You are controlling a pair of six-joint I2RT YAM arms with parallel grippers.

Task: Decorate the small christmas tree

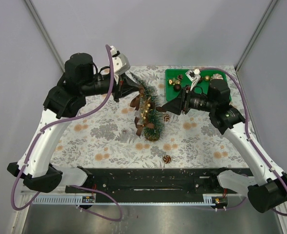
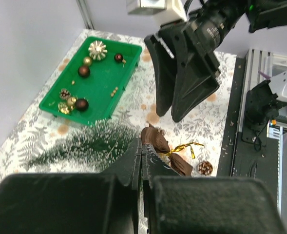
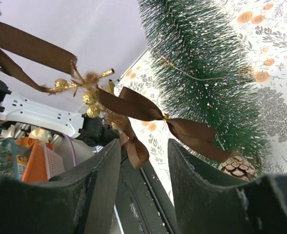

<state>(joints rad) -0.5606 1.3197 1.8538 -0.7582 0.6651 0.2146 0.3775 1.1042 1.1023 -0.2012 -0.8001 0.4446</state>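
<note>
The small christmas tree [image 1: 152,116] stands mid-table on its wooden disc [image 1: 153,136], dark green with frosty tips. Brown ribbon bows [image 1: 136,101] and a gold garland [image 1: 145,108] hang on its left side. My left gripper [image 1: 132,87] is shut beside the tree's upper part; in the left wrist view its fingers [image 2: 142,146] pinch the end of a brown ribbon bow [image 2: 158,141]. My right gripper [image 1: 169,106] stands open at the tree's right side; its fingers [image 3: 144,144] frame a brown bow [image 3: 192,134] hanging on the tree [image 3: 206,73], touching nothing.
A green plastic tray [image 1: 169,78] at the back right holds several baubles and pinecones. One loose pinecone [image 1: 166,117] lies right of the tree, another [image 1: 167,159] near the front. The black rail [image 1: 153,183] runs along the near edge.
</note>
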